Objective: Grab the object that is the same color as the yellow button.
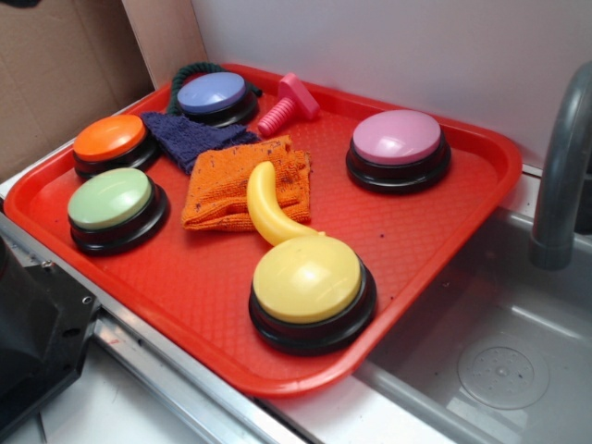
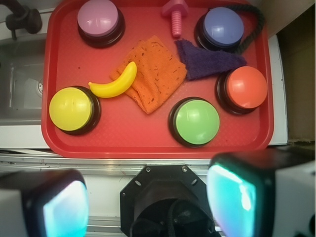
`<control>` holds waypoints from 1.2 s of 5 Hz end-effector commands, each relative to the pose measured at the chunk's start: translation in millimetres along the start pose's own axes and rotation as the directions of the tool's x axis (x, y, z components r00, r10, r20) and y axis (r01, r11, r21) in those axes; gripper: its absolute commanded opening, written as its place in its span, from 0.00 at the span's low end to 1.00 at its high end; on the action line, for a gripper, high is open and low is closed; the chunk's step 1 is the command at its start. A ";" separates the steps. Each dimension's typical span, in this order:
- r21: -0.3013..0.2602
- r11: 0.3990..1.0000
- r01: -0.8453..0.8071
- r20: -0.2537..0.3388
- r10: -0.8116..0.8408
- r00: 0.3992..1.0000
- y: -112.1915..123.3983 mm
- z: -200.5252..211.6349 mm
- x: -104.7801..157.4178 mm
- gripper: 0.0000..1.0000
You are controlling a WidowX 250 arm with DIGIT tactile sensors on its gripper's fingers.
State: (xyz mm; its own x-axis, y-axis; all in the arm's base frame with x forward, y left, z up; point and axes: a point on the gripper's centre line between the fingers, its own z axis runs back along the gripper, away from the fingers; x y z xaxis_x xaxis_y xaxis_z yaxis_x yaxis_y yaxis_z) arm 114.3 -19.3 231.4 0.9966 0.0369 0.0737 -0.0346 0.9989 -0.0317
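Note:
A small yellow toy banana (image 1: 266,208) (image 2: 116,83) lies on the red tray (image 1: 185,277) (image 2: 59,59), half on an orange cloth (image 1: 236,185) (image 2: 155,74). Its near tip almost touches the yellow button (image 1: 308,280) (image 2: 71,109), a pale-yellow dome on a black base. In the wrist view my gripper (image 2: 148,200) hangs high above the tray's front edge, over the robot's black base (image 2: 168,197). It is open, with a wide gap and nothing between its fingers (image 2: 229,195). The exterior view does not show the gripper.
Also on the tray: a pale-green button (image 1: 113,205) (image 2: 195,121), an orange button (image 1: 111,143) (image 2: 245,89), a blue button (image 1: 215,96) (image 2: 222,27), a pink button (image 1: 398,146) (image 2: 98,19), a purple cloth (image 1: 190,137) (image 2: 205,61), a pink toy bolt (image 1: 287,106) (image 2: 175,15). A sink (image 1: 499,351) and grey faucet (image 1: 564,166) lie beside it.

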 end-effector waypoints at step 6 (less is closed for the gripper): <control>-0.065 0.857 -0.512 0.060 0.516 0.855 -28.0 -152.4 90.9 1.00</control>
State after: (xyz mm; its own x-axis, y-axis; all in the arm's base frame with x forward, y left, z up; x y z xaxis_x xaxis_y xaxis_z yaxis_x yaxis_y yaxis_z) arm 211.8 -48.6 80.1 0.8254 0.5586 0.0820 -0.5506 0.8286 -0.1016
